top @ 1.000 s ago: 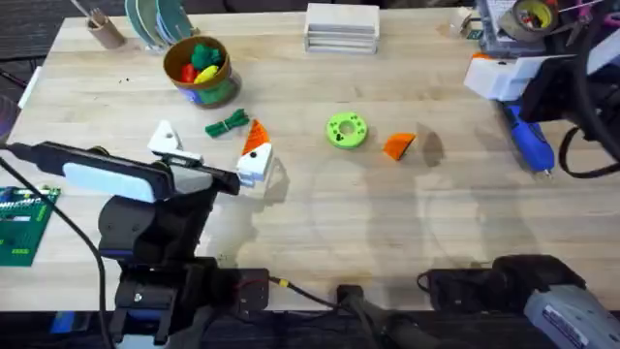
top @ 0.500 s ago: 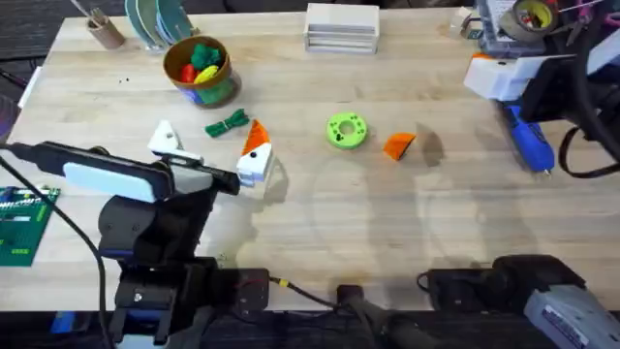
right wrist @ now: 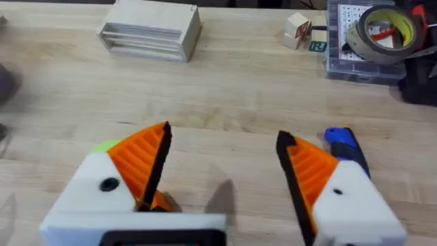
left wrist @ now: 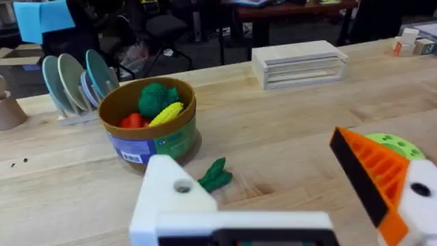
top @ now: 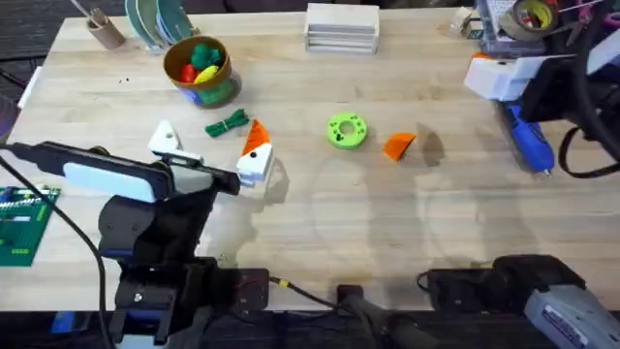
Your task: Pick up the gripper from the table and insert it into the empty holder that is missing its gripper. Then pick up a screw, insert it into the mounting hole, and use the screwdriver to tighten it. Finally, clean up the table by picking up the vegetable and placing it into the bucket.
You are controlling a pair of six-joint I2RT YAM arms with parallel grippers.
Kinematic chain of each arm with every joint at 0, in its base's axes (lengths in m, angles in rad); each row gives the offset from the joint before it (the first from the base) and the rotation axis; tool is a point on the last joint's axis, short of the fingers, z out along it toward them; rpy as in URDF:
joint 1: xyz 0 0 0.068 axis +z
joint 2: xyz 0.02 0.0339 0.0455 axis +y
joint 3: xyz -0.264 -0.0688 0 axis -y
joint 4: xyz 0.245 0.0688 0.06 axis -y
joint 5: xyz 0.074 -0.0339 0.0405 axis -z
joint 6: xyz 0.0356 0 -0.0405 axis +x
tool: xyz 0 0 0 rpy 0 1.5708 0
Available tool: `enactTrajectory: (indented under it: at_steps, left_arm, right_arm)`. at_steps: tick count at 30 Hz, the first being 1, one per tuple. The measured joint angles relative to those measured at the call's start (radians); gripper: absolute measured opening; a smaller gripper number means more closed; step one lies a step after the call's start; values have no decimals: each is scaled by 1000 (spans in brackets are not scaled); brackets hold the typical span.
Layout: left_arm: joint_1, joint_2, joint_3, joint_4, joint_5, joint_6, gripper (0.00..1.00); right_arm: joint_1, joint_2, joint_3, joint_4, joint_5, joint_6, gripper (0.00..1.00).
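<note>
Screwdriver (top: 526, 139) handle sits half under the right gripper (right wrist: 222, 160), fingers apart — upper right of the overhead frame. Loose orange gripper (top: 398, 145) lies mid-table, well apart from the left gripper (top: 211, 145), also spread; its holder (top: 165, 138) bare, vegetable (top: 227, 123) between.

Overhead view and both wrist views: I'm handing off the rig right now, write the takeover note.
Left gripper: open, empty, low over the table; the holder lacks its orange finger.
Right gripper: open, empty, above the table.
The gripper lies loose beside the green disc. The screwdriver lies at the table's right edge. The vegetable lies on the table next to the bucket, not in it.
Done: nothing.
Left: insert the gripper, screw and tighten, bin the vegetable.
</note>
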Motion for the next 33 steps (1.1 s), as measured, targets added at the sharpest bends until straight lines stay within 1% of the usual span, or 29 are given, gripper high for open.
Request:
enactTrajectory:
  at_steps: [33]
  left_arm:
    - [0,0,0,0,0,0,993]
  right_arm:
    - [0,0,0,0,0,0,991]
